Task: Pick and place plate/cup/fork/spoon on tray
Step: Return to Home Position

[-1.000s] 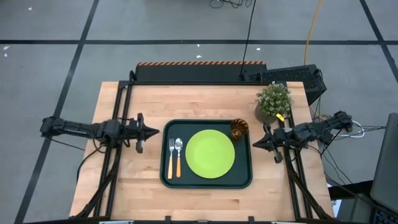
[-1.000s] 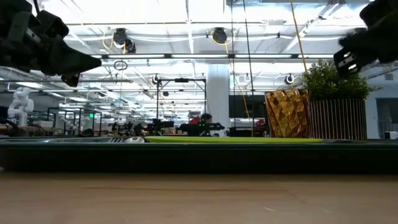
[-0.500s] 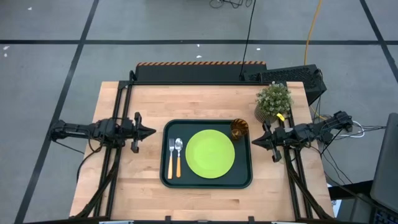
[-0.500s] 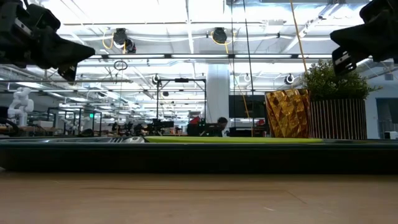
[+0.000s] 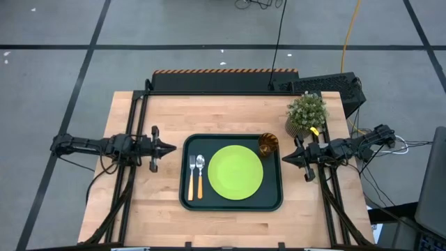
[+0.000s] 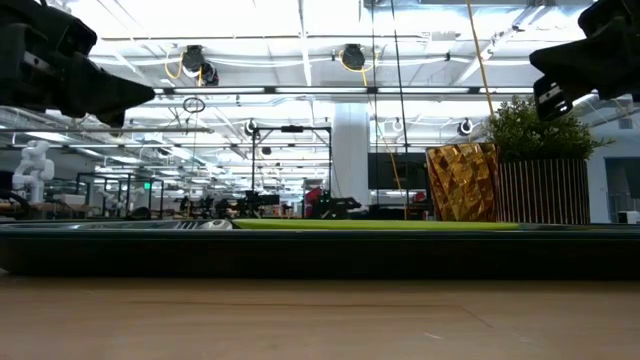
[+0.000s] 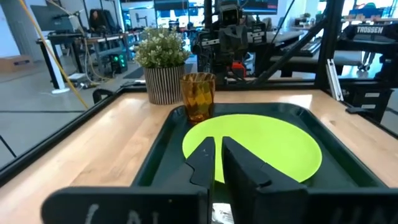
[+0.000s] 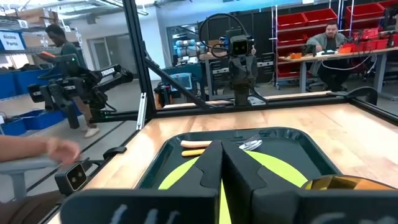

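The dark tray lies in the middle of the wooden table. On it rest the lime-green plate, the amber cup upright in its far right corner, and the fork and spoon side by side left of the plate. My left gripper hovers level just left of the tray, pointing at it, with a narrow gap between its fingers and nothing in it. My right gripper hovers level at the tray's right edge, shut and empty.
A potted plant stands at the far right of the table, just behind the cup. A black box sits beyond it. Bare wood lies in front of and behind the tray. A person's hand shows beyond the table's near edge.
Only the left gripper has turned slightly, both grippers staying where they were beside the tray. The things on the tray have not moved.
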{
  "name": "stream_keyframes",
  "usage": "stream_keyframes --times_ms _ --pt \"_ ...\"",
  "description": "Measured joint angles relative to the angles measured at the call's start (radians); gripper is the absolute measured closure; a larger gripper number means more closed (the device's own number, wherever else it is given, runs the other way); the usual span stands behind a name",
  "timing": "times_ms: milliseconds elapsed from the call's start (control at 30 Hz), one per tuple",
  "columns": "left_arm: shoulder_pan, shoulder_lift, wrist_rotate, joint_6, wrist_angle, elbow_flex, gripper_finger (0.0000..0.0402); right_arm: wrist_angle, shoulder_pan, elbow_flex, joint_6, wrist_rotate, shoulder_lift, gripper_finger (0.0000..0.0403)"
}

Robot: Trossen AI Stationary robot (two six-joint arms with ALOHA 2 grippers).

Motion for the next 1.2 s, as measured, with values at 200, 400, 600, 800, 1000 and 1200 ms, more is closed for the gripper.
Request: stream_keyframes --times_ms 200,400,600,800,1000,1200 --pt "0.0 0.001 -0.001 0.002 0.008 -0.001 0.0366 0.01 0.0 0.0 0.017 0.0 0.0 0.0403" --pt "0.0 0.001 -0.004 0.003 0.023 -0.002 0.0366 0.01 0.0 0.0 0.018 0.0 0.0 0.0403" --pt "0.0 0.001 -0.004 0.003 0.023 -0.002 0.0366 0.011 0.0 0.0 0.018 0.0 0.0 0.0403" --pt "0.0 0.001 -0.003 0.003 0.023 -0.002 0.0366 0.013 0.0 0.0 0.018 0.0 0.0 0.0403" --pt "0.0 0.001 -0.003 0.002 0.024 -0.002 0.0366 0.013 0.0 0.0 0.018 0.0 0.0 0.0403" --pt "0.0 0.001 -0.003 0.001 0.024 -0.002 0.0366 0.013 0.0 0.0 0.018 0.0 0.0 0.0403"
